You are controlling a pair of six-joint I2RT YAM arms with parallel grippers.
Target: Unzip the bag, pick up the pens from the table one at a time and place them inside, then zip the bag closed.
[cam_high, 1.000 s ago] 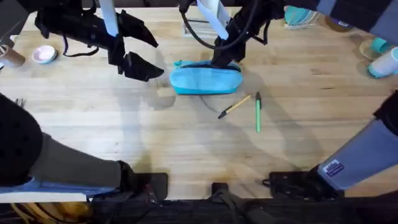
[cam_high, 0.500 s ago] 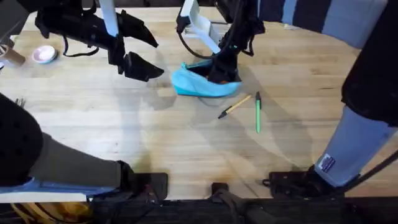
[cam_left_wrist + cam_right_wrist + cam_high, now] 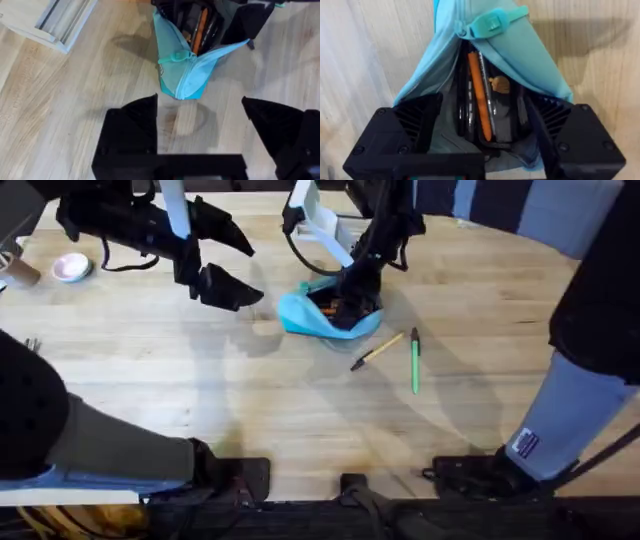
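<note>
The bag (image 3: 322,315) lies on the worktop (image 3: 300,400) with its zipper run open along most of its length. Its mouth gapes wide. Dark-barrelled items and one orange one (image 3: 479,95) already rest inside. The zipper pull (image 3: 492,22) sits at the closed end of the track, the end turned toward the left arm.

The right jaws (image 3: 485,135) stand apart inside the mouth, one finger pressing against each fabric wall. This spreading posture appears intended to widen the opening and hold it open for loading.

The left jaws (image 3: 200,125) are also apart and grip nothing. They hover just beside the bag's closed end, a likely standby position for bracing the fabric.

Both pens lie on the worktop near the bag, on its side toward the arm bases. The tan pen (image 3: 377,351) lies at a slant. The green pen (image 3: 415,361) lies just beyond it, farther from the bag. Neither touches the bag. The unzipping step looks complete; loading of the pens has not begun.
</note>
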